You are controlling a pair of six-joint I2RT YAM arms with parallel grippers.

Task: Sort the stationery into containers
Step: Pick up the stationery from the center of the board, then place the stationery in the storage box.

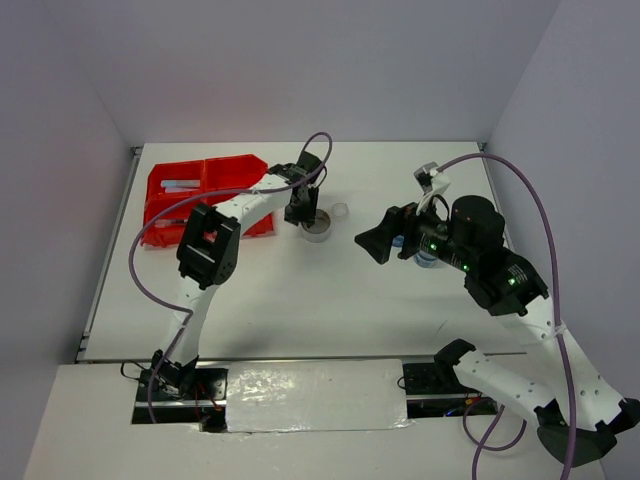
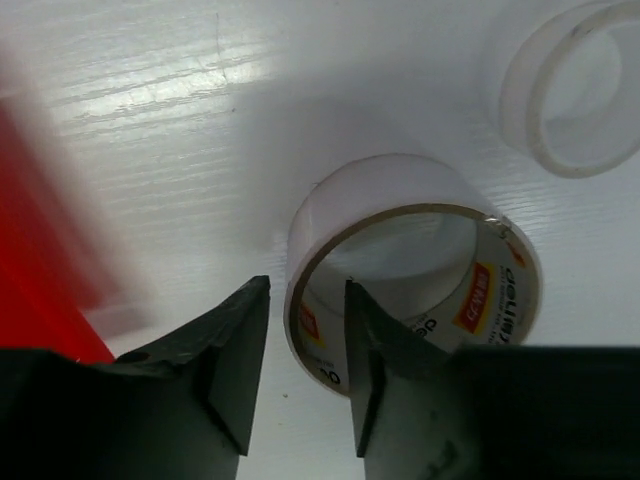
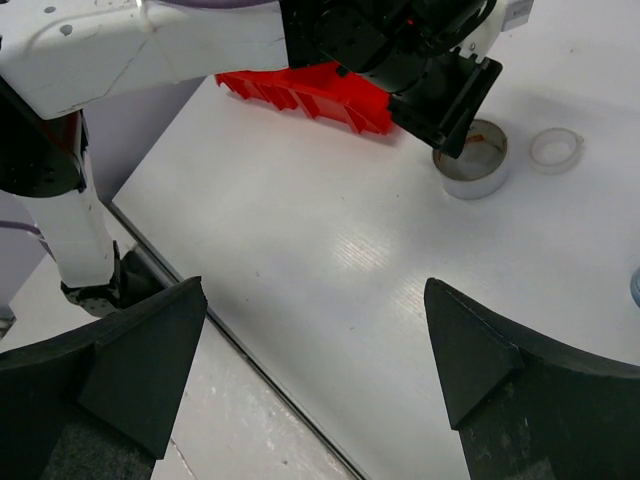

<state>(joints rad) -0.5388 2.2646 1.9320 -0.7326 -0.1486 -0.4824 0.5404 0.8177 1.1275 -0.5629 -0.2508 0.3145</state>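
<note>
item: grey tape ring (image 1: pixel 316 230), lying flat on the white surface (image 1: pixel 300 310), hole up, just right of centre-top in the overhead view. printed core label visible inside in the left wrist view. the roll is wound thin, a narrow wall around a wide hole.

neighbours: clear tape ring (image 1: pixel 340 211) just beside it, up and to the right, apart from it. red bin block (image 1: pixel 230 170) to its left, near. a blue-white tub (image 1: pixel 427 260) shows partly behind the right arm, well apart.

left hand (image 2: pixel 306 285): down over the ring's near-left wall, one finger outside, the other inside the hole. jaws about half apart, astride the wall. a sliver of gap shows on the outer side, so nothing is gripped yet.

right hand (image 3: pixel 312 290): jaws spread wide, empty, hanging above bare surface at right of centre, pointed toward the ring.

handling (judged): light. stiff enough to take a pinch, thanks to the cardboard core. outer wrap is smooth and glossy, likely slippery. core face gives better purchase. hold across the wall, as the fingers now stand, set well down rather than at the top edge. gripped on one side only, the ring may swing or tilt on lifting. a firm squeeze should not crush it.

caution (judged): the clear ring is close enough to be nudged by a sideways move.

destination: one compartment of the red bin block. which one cannot be told from here.
</note>
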